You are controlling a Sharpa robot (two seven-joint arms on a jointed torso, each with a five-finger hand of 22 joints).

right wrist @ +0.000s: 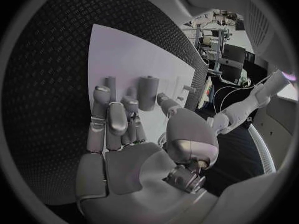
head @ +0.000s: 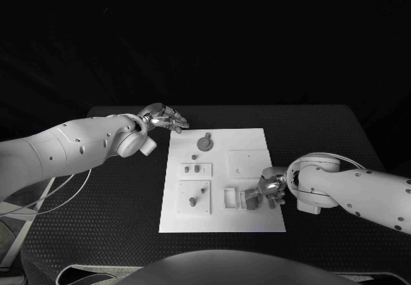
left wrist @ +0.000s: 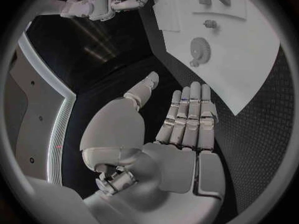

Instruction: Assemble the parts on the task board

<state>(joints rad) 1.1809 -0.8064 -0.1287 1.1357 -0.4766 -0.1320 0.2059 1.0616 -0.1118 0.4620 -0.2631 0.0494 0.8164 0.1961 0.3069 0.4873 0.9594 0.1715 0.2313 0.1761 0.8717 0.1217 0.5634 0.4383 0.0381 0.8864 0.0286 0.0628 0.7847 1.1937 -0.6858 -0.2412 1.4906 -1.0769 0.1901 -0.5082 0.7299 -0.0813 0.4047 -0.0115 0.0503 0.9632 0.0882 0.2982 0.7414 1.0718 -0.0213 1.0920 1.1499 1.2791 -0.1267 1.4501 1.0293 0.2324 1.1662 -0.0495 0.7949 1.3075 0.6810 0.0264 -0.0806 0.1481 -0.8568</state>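
Black table (head: pixel 342 130): task board (head: pixel 248 145) central, right hand (head: pixel 267 193) on its edge.

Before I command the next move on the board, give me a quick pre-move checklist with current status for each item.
1. Left hand free of parts: ok; its fingers lie straight and together with nothing in them, at the far left corner of the task board.
2. Right hand over the board's near right edge: ok.
3. Right hand holds a part: cannot tell; its fingers curl down beside a cylindrical part, contact unclear.
4. Gear part lying flat on the board's far half: ok.
5. Board square on the table: ok.
6. Arms apart from each other: ok.
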